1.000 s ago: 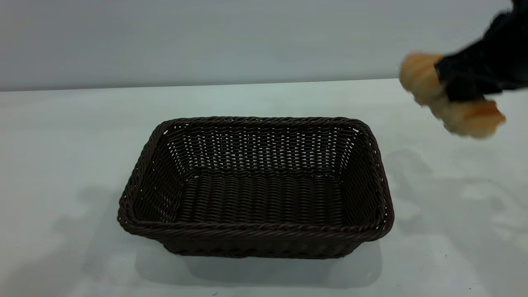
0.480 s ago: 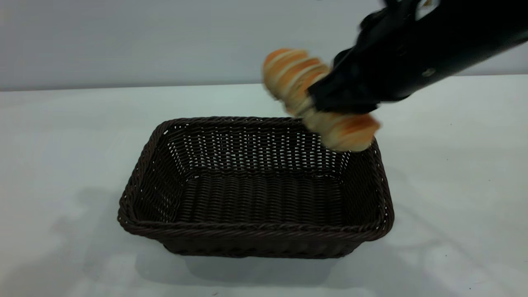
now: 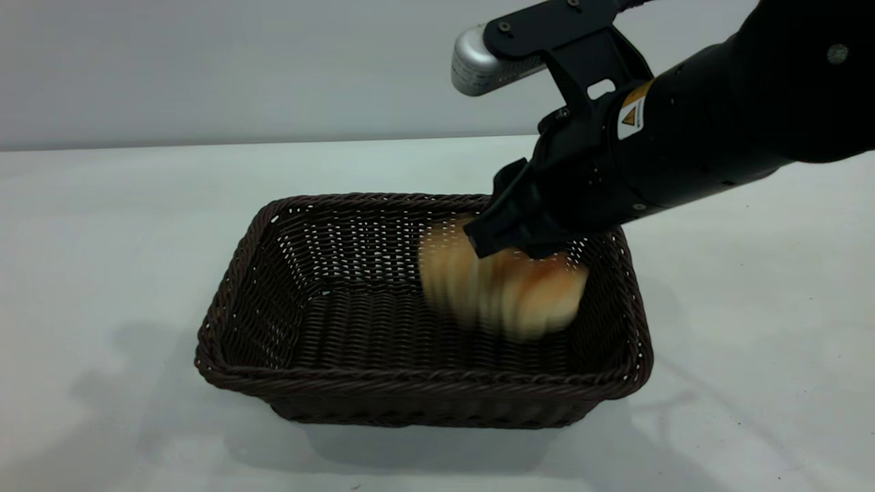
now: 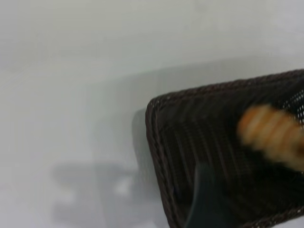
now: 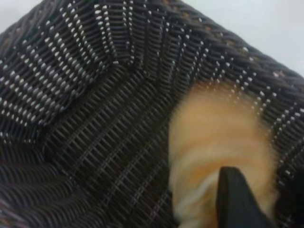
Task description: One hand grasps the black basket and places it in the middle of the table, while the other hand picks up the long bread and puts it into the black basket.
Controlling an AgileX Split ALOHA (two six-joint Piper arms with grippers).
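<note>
The black basket stands in the middle of the white table. My right gripper hangs over the basket's far right part, tilted down into it. The long bread shows as a blur just below the gripper's tips, inside the basket above its floor, and looks loose from the jaws, which stand apart. The right wrist view shows one black fingertip in front of the bread and the basket wall. My left gripper is out of the exterior view. Its wrist view shows a basket corner and the bread.
White tabletop lies on all sides of the basket. A grey wall runs behind the table's far edge. The right arm's silver-grey part juts out above the basket's far rim.
The right gripper has carried the bread from the far right to over the basket and dipped down. The bread has dropped from rim height to inside the basket. The basket has not moved.
</note>
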